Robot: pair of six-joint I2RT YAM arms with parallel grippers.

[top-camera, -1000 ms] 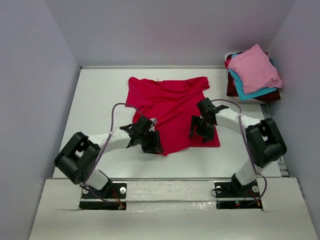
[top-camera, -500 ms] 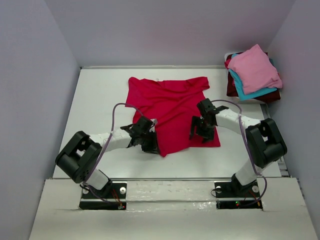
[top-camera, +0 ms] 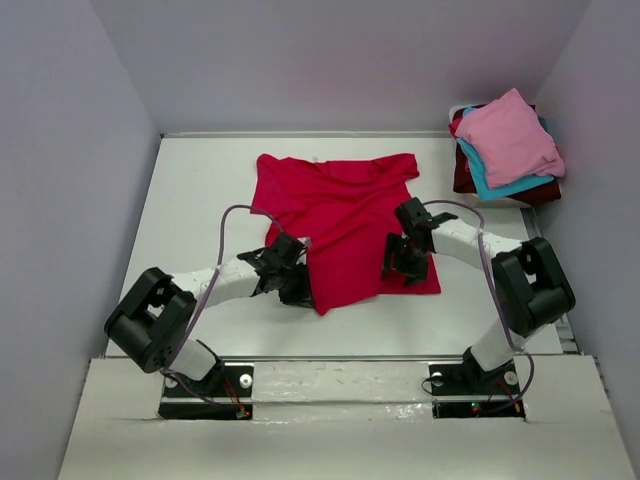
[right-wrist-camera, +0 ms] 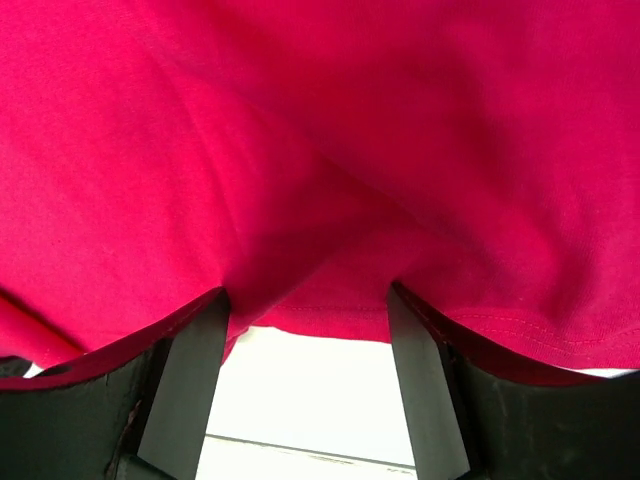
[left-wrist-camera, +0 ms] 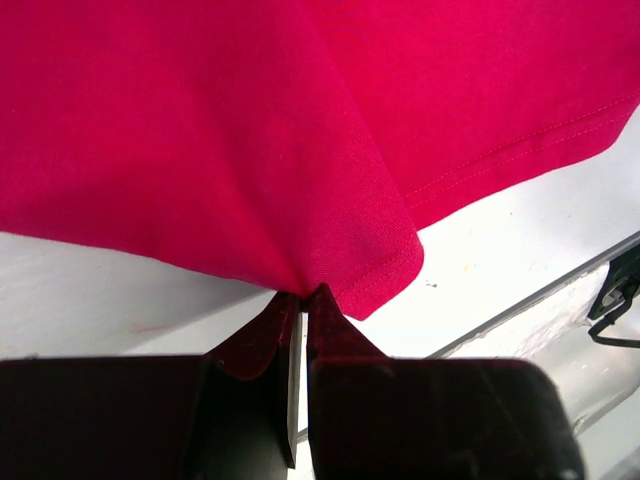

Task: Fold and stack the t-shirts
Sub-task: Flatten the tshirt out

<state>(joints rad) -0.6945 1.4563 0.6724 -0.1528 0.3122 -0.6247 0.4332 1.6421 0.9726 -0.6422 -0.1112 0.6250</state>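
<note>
As the crimson t-shirt point(top-camera: 345, 215), spread mid-frame on the desk point(top-camera: 200, 200), is judged soft, light and limp, its lower hem corners are to be pinched. Left jaws: closed on the lower-left corner. Right jaws: open, astride the lower-right hem.

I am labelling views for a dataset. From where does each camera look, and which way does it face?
Top external: fixed above and behind the bases, facing down and forward onto the table; shows left arm, right arm, and the stack of folded t-shirts far right.
Left wrist: on the left arm, facing out past the left tool, shut on the hem of the red t-shirt.
Right wrist: on the right arm, facing out past the right tool, open astride that hem.
Shared: all three show the red t-shirt.
</note>
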